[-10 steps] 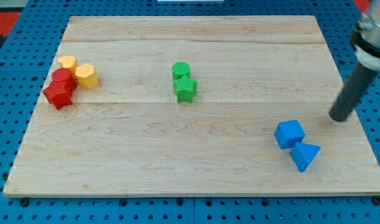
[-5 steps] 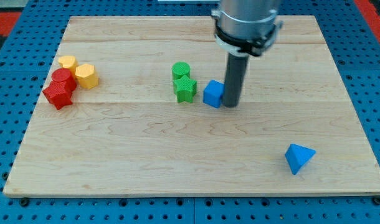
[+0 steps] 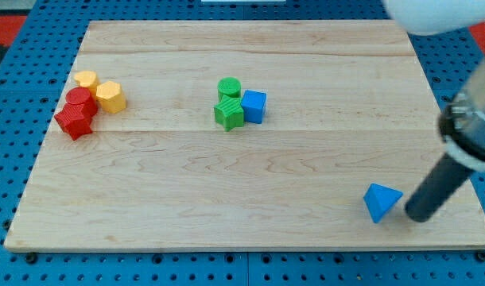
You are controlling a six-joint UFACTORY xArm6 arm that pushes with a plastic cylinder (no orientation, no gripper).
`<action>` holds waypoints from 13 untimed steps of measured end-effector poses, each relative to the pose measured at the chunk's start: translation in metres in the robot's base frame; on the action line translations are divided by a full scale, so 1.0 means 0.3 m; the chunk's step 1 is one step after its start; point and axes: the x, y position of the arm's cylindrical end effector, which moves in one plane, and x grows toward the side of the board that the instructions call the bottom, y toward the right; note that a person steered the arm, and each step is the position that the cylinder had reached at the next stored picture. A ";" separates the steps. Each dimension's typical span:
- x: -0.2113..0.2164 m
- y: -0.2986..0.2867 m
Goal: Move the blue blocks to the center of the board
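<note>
A blue cube (image 3: 254,106) sits near the board's middle, touching a green star block (image 3: 229,113). A blue triangular block (image 3: 382,202) lies near the view's bottom right corner of the board. My tip (image 3: 416,217) rests on the board just to the right of the blue triangular block, very close to it. The rod rises up and to the right from there.
A green cylinder (image 3: 230,88) stands just above the green star. At the view's left are a red star (image 3: 74,121), a red cylinder (image 3: 81,99), and two yellow blocks (image 3: 110,96) (image 3: 86,79). The wooden board (image 3: 226,206) lies on blue pegboard.
The blue cube has shifted left and up against the green star. My tip has left the cube and moved to the view's bottom right, beside the blue triangular block.
</note>
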 end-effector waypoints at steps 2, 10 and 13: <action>-0.068 -0.221; -0.792 -0.344; -0.827 -0.307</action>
